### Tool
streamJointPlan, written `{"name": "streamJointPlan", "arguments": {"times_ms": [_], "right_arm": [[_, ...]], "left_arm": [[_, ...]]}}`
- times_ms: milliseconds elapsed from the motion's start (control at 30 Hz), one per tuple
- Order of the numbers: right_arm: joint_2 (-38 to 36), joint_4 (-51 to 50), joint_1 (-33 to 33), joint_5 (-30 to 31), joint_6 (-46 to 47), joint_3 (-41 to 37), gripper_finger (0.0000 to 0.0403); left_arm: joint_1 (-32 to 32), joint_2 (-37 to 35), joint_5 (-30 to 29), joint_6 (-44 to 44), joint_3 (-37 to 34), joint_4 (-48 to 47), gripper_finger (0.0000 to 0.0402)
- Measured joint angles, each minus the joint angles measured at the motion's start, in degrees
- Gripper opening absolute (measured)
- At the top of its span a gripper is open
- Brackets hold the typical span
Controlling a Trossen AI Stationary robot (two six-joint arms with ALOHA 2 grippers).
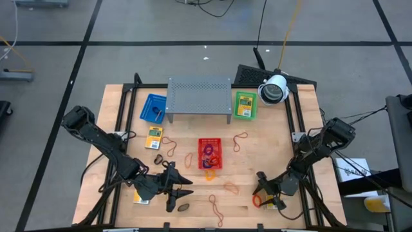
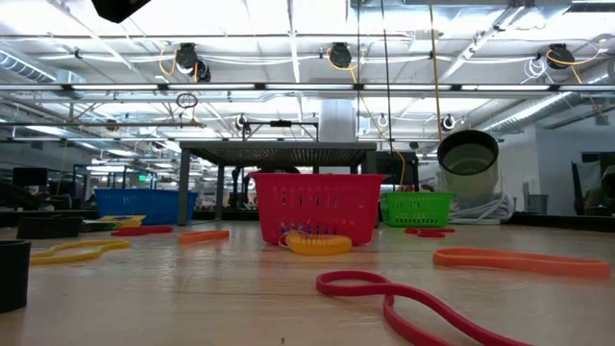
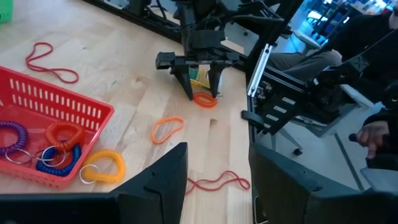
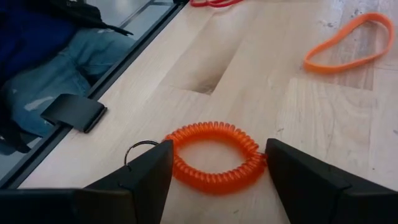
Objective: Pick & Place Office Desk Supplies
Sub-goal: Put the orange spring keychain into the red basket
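Note:
My right gripper (image 1: pixel 261 192) (image 4: pixel 217 149) is open and low over the table's near right part. Its two fingers stand on either side of an orange coiled loop (image 4: pixel 214 155) with a small metal ring, which lies flat on the wood. My left gripper (image 1: pixel 183 188) (image 3: pixel 217 149) is open near the table's near edge, left of centre, and holds nothing. A red basket (image 1: pixel 210 153) holds purple, blue and orange coils. A yellow coil (image 1: pixel 210 174) lies just in front of it. Thin rubber bands (image 1: pixel 240 140) (image 1: pixel 230 187) are scattered around. A yellow-and-green packet (image 1: pixel 154 137) lies flat. My right gripper comes down slanting from the right over the orange coiled loop (image 4: pixel 249 149), with one finger at each end of it. The loop lies flat on the table. I cannot tell whether the fingers (image 4: pixel 298 174) touch it.
A grey perforated rack (image 1: pixel 199 96) stands at the far middle, between a blue basket (image 1: pixel 153 107) and a green basket (image 1: pixel 244 105) with a packet in it. A hollow white cylinder lies at the far right. Another packet (image 1: pixel 140 196) lies beneath my left arm.

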Motion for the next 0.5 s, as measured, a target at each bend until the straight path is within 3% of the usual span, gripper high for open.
{"name": "streamJointPlan", "arguments": {"times_ms": [133,233,500], "right_arm": [[-0.07,-2.99,-0.02,0.39,2.65,0.01,0.0234],[-0.07,-3.76,-0.04,0.81,2.95,0.01,0.0199],[-0.12,-6.63,-0.37,1.5,2.42,-0.05,0.0025]], "left_arm": [[-0.02,0.0,0.0,-0.13,-0.01,0.14,0.0177],[-0.02,0.0,0.01,-0.15,0.0,0.14,0.0177],[-0.04,0.0,0.02,-0.31,0.01,0.09,0.0177]]}}
